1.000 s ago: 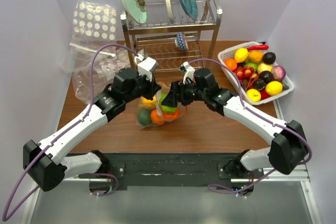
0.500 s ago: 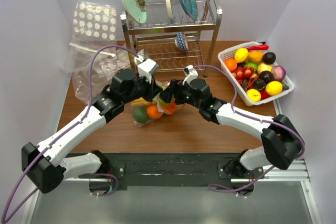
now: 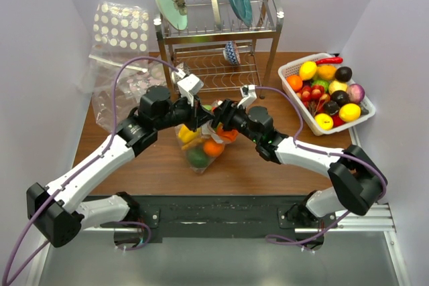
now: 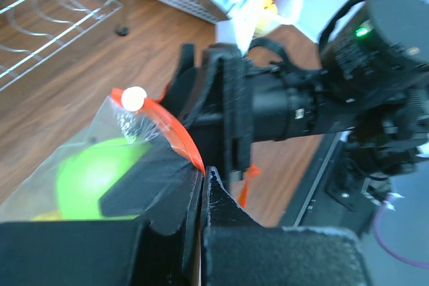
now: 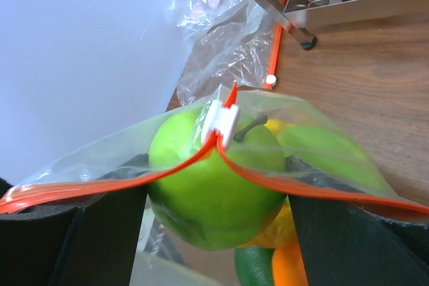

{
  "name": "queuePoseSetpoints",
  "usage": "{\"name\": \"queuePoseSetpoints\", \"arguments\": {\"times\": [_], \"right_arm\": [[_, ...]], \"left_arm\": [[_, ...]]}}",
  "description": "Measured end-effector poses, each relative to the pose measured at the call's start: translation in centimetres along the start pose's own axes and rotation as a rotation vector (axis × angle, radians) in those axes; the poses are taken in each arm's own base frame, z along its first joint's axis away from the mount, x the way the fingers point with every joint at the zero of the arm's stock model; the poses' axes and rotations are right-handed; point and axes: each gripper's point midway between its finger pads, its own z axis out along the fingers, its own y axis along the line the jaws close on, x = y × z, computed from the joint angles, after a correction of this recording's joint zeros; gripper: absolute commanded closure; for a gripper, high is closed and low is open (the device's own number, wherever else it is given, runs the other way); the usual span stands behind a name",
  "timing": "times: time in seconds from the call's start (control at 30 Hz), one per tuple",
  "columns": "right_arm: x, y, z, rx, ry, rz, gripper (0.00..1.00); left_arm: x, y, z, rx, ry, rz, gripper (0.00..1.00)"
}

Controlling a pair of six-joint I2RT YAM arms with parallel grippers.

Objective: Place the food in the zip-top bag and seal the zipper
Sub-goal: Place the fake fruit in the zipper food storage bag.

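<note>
The zip-top bag (image 3: 203,140) hangs between my two grippers over the table's middle, holding the food: a yellow piece (image 3: 188,136), an orange one (image 3: 213,147) and a dark green one (image 3: 198,157). My left gripper (image 3: 198,114) is shut on the zipper (image 4: 175,132) at one end of the strip, near its white end bead (image 4: 134,98). In the right wrist view the zipper (image 5: 100,187) splits into two strips from the white slider (image 5: 221,122), so the mouth gapes over a bright green apple (image 5: 211,192). My right gripper (image 5: 214,189) is open, its fingers (image 5: 50,239) wide apart under the strips.
A metal dish rack (image 3: 216,35) with plates stands at the back. A white basket (image 3: 291,67) of toy fruit sits at the right. The dotted clear bag (image 3: 120,25) and a speckled pouch (image 3: 124,92) lie back left, near the rack's leg (image 5: 268,1).
The right gripper has shifted back toward the rack, close up against the left gripper. The bag swung left, then back, and now hangs a little lower with the dark green piece at the bottom.
</note>
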Motion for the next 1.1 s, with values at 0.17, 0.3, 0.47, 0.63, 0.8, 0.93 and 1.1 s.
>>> {"name": "queuePoseSetpoints", "arguments": {"times": [0.17, 0.3, 0.47, 0.63, 0.8, 0.93, 1.1], "right_arm": [[0.1, 0.1, 0.0, -0.004, 0.005, -0.012, 0.09], [0.6, 0.0, -0.3, 0.006, 0.032, -0.042, 0.01], [0.2, 0.0, -1.6, 0.033, 0.044, -0.090, 0.04], [-1.3, 1.0, -3.4, 0.057, 0.034, -0.142, 0.09], [-3.3, 2.2, -5.9, 0.087, 0.022, -0.207, 0.14], [-4.7, 3.3, -7.8, 0.109, 0.026, -0.273, 0.18], [-5.8, 3.4, -9.6, 0.179, 0.068, -0.348, 0.24]], "left_arm": [[-1.1, -1.3, 0.1, 0.056, -0.006, -0.021, 1.00], [-1.5, -1.6, 0.0, 0.066, -0.012, -0.025, 1.00], [-1.8, -1.3, -0.1, 0.045, -0.018, -0.025, 1.00], [-1.9, 0.0, -0.1, -0.031, -0.028, -0.030, 1.00], [-2.1, 1.1, -0.1, -0.095, -0.040, -0.030, 1.00], [-2.1, 1.6, -0.2, -0.118, -0.044, -0.023, 1.00], [-2.1, 1.7, -0.2, -0.122, -0.042, -0.014, 1.00]]}}
